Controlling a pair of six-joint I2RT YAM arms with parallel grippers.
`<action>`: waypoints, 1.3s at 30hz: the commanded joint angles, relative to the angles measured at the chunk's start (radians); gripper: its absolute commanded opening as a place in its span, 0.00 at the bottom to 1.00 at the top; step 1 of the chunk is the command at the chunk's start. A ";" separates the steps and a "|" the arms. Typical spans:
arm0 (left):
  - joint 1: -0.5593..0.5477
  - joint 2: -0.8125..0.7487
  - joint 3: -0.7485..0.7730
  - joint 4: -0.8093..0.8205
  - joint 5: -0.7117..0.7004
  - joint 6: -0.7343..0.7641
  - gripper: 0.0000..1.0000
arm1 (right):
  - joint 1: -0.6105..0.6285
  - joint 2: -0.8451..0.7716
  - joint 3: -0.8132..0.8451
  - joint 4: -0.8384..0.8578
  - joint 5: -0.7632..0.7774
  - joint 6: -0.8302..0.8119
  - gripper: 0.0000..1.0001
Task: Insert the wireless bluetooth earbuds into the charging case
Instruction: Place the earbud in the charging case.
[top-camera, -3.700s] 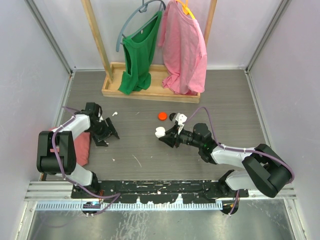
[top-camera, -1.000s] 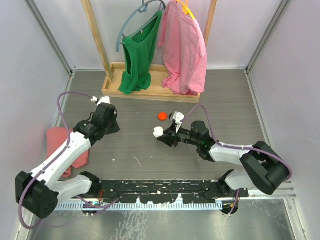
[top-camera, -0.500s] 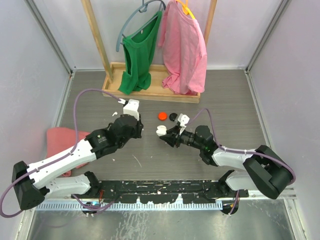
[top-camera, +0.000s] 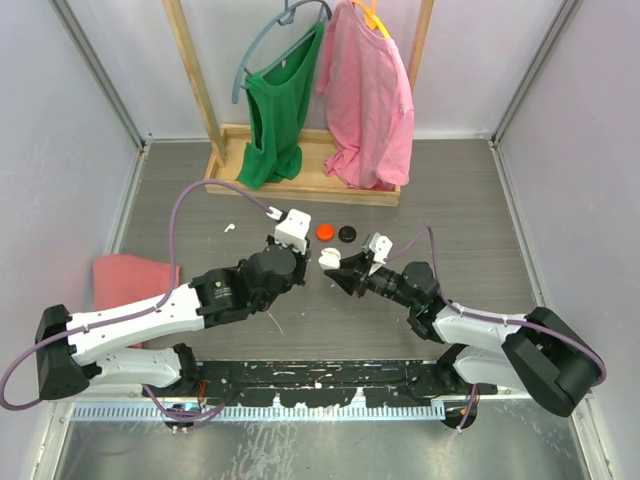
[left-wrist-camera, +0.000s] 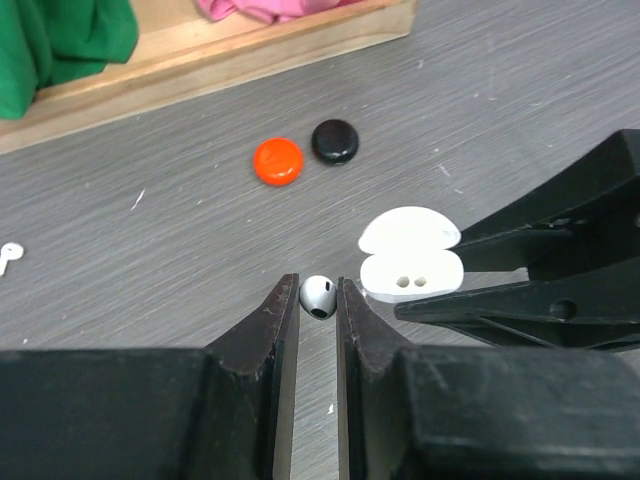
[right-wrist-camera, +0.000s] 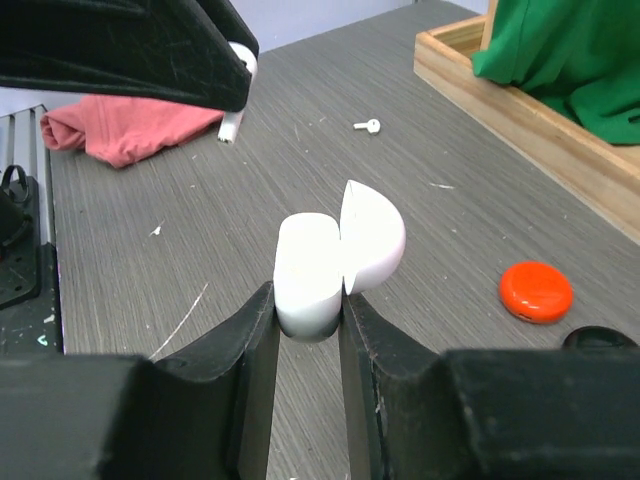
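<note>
Being held at the very tips of the left gripper (left-wrist-camera: 318, 286), which is closed almost fully upon it, one white earbud (left-wrist-camera: 319, 297) is seen just beside the open charging case (left-wrist-camera: 409, 262), with a small gap between them. The case is clamped by its lower half in the right gripper (right-wrist-camera: 307, 300), whose jaws are drawn in narrowly on it. The lid is hinged up and the cavity is turned toward the earbud. A second white earbud (right-wrist-camera: 368, 126) is seen lying on the surface (top-camera: 480, 220), well apart from both grippers and nearer the wooden tray (left-wrist-camera: 200, 52).

Several faults are judged possible. So little of the held earbud is gripped that it could be twisted or squeezed out once it is pressed against the rim of the cavity. It may also be presented in the wrong orientation, and which socket it belongs to cannot be told. Since the case is held only by a narrow pinch, it could be pivoted or pushed out by an off-centre push, or the lid could be knocked shut. With the two grippers so near one another, a finger-to-finger collision is also to be feared.

No brand, label or writing can be read on the case, the earbuds, or the orange-red puck (left-wrist-camera: 277, 161) and black puck (left-wrist-camera: 334, 141) beyond.
</note>
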 joint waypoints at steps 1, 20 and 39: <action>-0.040 -0.003 0.037 0.175 -0.023 0.053 0.09 | 0.014 -0.073 -0.003 0.075 0.039 -0.034 0.01; -0.110 0.091 0.047 0.314 -0.085 0.214 0.10 | 0.020 -0.093 0.006 0.042 0.051 -0.040 0.01; -0.147 0.177 0.048 0.375 -0.147 0.329 0.10 | 0.020 -0.087 0.008 0.035 0.060 -0.038 0.01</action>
